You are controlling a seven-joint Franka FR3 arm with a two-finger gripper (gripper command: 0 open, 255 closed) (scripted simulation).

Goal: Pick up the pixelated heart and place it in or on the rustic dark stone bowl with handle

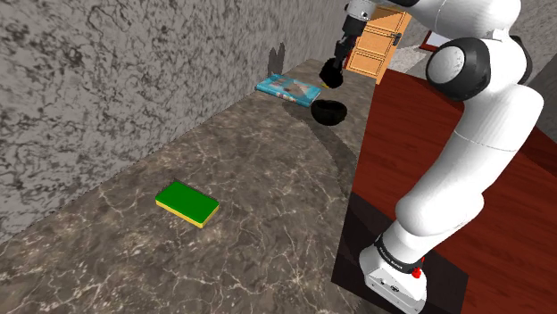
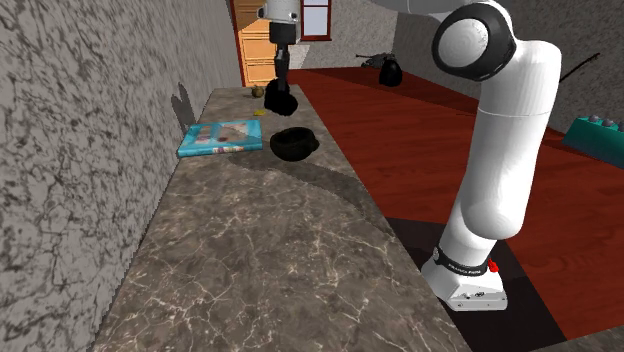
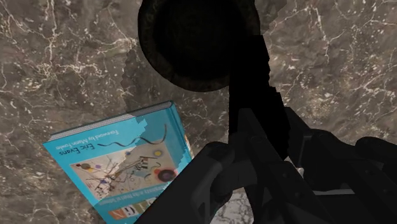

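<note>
Pixelated heart (image 3: 253,89), drawn plain black w/ stepped edges, sat clasped betw. the two fingers of the hand (image 3: 261,149) in the wrist view, so the hand was narrowed onto it, not wide. In the shoulder view the hand (image 1: 332,70) hung in the air w/ the heart (image 1: 332,80) as a dark lump at its tip, just above and a bit beyond the dark bowl (image 1: 328,112). The bowl stood on the marbled surface (image 1: 268,196) near its far end, and a gap showed betw. heart and bowl. The second exterior view agreed: hand (image 2: 279,88) and heart (image 2: 279,102) up, bowl (image 2: 293,144) lower and nearer the camera. In the wrist view the heart's far end overlapped the bowl's (image 3: 191,44) rim. Blue book (image 1: 287,87) lay flat beside the bowl on the wall side, close but apart. Green block (image 1: 187,203) w/ a yellow underside lay well apart, nearer the camera. Wood-coloured cabinet (image 1: 377,45) stood beyond the surface's end.
</note>
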